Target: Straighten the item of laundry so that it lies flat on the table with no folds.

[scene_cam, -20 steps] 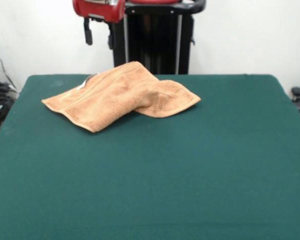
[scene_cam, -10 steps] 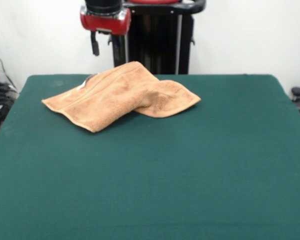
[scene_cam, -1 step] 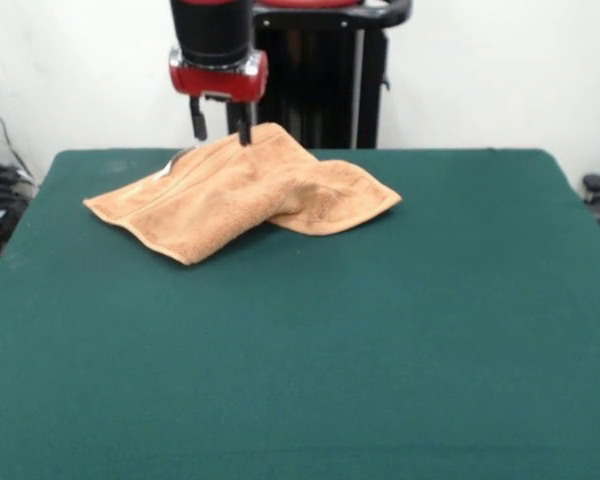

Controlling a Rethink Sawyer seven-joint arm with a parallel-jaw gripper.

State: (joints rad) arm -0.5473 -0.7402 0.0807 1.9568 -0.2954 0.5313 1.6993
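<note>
Laundry here is one orange-tan towel, lying on the far left part of the green counter; it is doubled over itself, one layer draped across the other so that a rounded flap reaches out to the right and a raised ridge runs along its far edge; by my reading nothing has been flattened yet. A small pale loop pokes out at the far left edge; woven bands run near the borders. The gripper hangs above that far ridge, its jaws apart and empty, both tips still well clear of the cloth; the spot suggests it is lined up to pinch the upper layer where the fold stands highest, which would let that layer be drawn off the one beneath. No brand, label or legible writing shows on towel, counter or arm.
</note>
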